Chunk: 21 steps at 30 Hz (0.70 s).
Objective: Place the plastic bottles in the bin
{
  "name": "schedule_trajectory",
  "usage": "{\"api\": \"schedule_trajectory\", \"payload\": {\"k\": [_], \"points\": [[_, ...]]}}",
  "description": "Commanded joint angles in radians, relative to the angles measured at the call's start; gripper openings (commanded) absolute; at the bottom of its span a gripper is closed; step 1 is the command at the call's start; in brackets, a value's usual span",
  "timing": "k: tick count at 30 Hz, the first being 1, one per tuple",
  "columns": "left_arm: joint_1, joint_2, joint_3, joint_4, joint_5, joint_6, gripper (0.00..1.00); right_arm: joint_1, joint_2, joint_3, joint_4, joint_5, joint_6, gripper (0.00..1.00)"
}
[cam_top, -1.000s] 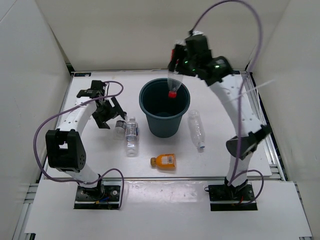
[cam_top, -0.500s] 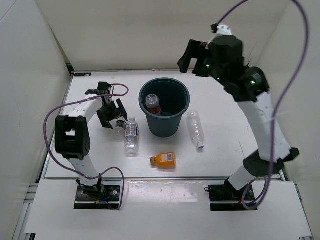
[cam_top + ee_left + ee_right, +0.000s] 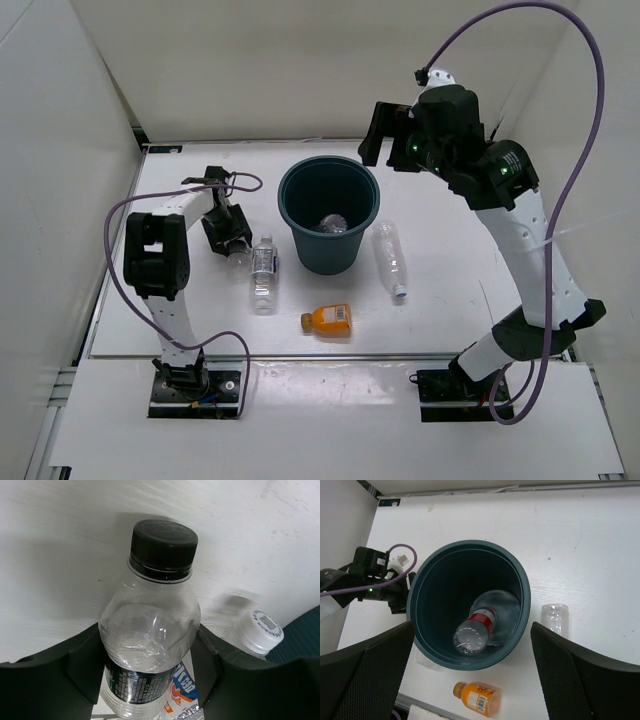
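The white worktop (image 3: 450, 300) carried everything. Near its middle stood the dark teal bin (image 3: 325, 255), upright, with the red-label bottle (image 3: 479, 625) lying tilted inside on its bottom.

High above the bin's far right side hung the right pincer (image 3: 384, 135), its jaws spread wide with nothing between them. The left pincer (image 3: 230, 237) was down at the worktop, left of the bin, pinching the black-capped bottle (image 3: 150, 630) - one finger pressed against each side of its clear body just below the shoulder.

Just beside that bottle lay the white-capped bottle (image 3: 263, 272), on its side near the bin's left wall. Another clear bottle (image 3: 392, 258) lay on the bin's right side, close to the wall, cap toward the arm bases. The squat orange bottle (image 3: 329, 320) lay on its side in front of the bin - apart from the others.
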Motion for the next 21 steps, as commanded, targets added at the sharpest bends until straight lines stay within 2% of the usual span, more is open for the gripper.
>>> {"api": "schedule_trajectory", "payload": {"k": [1, 5, 6, 11, 15, 19, 21], "points": [[-0.005, -0.054, 0.01, -0.029, -0.073, -0.028, 0.44, 0.004, -0.021, 0.001, -0.001, -0.014, -0.015, 1.0], [-0.005, -0.172, 0.076, -0.118, -0.123, -0.103, 0.35, 0.004, -0.021, -0.008, -0.001, -0.014, -0.006, 1.0], [-0.005, -0.198, 0.135, -0.138, -0.138, -0.123, 0.34, 0.004, -0.021, -0.008, -0.011, -0.014, -0.006, 1.0], [-0.073, -0.347, 0.378, -0.248, -0.188, -0.246, 0.34, -0.007, -0.041, -0.063, -0.022, -0.014, 0.037, 1.0], [-0.162, -0.396, 0.525, -0.219, -0.188, -0.246, 0.37, -0.04, -0.059, -0.103, -0.022, -0.037, 0.065, 1.0], [-0.23, -0.313, 0.677, -0.159, -0.09, -0.235, 0.39, -0.103, -0.079, -0.167, -0.031, -0.079, 0.123, 1.0], [-0.278, -0.213, 0.799, -0.159, -0.068, -0.235, 0.39, -0.146, -0.095, -0.203, -0.031, -0.1, 0.167, 1.0]]}}
